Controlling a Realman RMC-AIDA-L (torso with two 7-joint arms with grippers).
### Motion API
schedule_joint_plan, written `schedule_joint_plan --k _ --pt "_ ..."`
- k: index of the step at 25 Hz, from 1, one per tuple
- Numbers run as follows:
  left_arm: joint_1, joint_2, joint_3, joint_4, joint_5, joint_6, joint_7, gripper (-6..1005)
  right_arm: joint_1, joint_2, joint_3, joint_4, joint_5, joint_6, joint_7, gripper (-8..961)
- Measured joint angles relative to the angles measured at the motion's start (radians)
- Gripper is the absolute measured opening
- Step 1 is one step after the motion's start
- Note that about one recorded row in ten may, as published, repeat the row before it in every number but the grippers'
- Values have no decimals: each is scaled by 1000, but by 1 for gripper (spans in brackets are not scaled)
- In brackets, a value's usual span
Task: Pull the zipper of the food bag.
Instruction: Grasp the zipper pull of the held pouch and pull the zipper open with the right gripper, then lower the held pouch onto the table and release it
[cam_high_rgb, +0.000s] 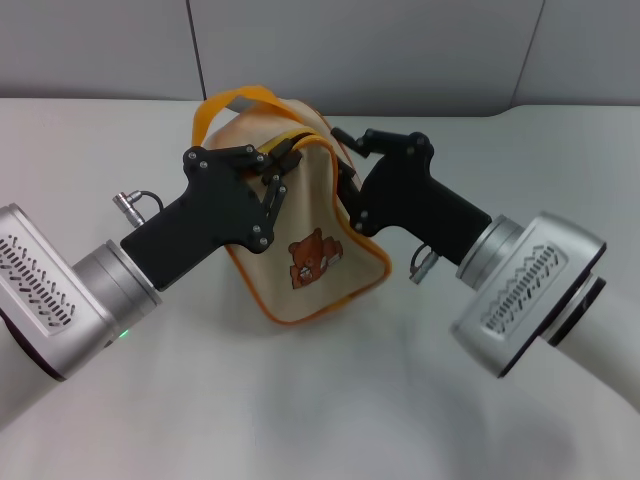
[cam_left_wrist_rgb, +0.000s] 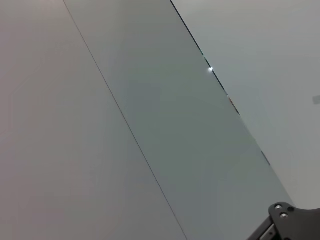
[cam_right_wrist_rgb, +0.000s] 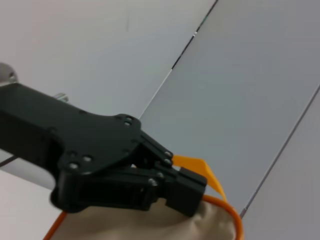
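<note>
A: Where's the food bag (cam_high_rgb: 300, 240)?
B: On the white table (cam_high_rgb: 330, 400), centre, bear patch (cam_high_rgb: 315, 256) facing the camera, orange loop handle (cam_high_rgb: 240, 101) up at the back.
A: And the grippers?
B: The left gripper (cam_high_rgb: 283, 160) sits at the bag's top edge, fingers pinched together on that edge by the zipper (cam_high_rgb: 298, 138); whether they hold its pull tab is hidden. The right gripper (cam_high_rgb: 345, 160) presses against the bag's opposite upper corner; its jaws are half open, though I can't tell whether they're moving.
A: Right wrist view?
B: It shows the left gripper's closed fingers (cam_right_wrist_rgb: 177, 187) on the beige fabric.
</note>
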Motion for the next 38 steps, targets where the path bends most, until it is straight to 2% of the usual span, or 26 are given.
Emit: schedule_joint_plan --k 6,12,22,29,31,32,33,35,36,37,38 --pt "0 0 -2 -1 0 0 0 41 -14 0 3 26 -1 -1 -85 146" --pt "-1 0 -6 -1 -1 0 -5 41 -63 0 5 25 2 1 -88 -2" --pt "-4 0 -9 7 -8 0 -9 41 -233 0 6 -19 -1 14 -90 5" --pt "-6 0 -11 8 -9 -9 -9 42 -271 0 5 -46 -3 44 -91 10" --pt "-2 1 -11 5 -10 -10 -9 42 -285 0 5 -45 -3 -6 -91 12" --pt "9 1 -12 1 -12 -10 -10 42 -304 0 5 -44 -1 -83 -88 12" --pt "9 1 -12 1 -12 -10 -10 41 -304 0 5 -44 -1 -83 -88 13" --pt "45 -2 -12 -19 -12 -9 -10 41 -328 -1 13 -44 3 -197 -75 15" --pt "45 -2 -12 -19 -12 -9 -10 41 -328 -1 13 -44 3 -197 -75 15" --pt "82 -2 -9 -42 -10 -1 -10 41 -337 -4 21 -46 3 -241 -68 16" --pt "118 -1 -4 -62 -7 18 -10 41 -344 -7 28 -48 3 -268 -49 56"
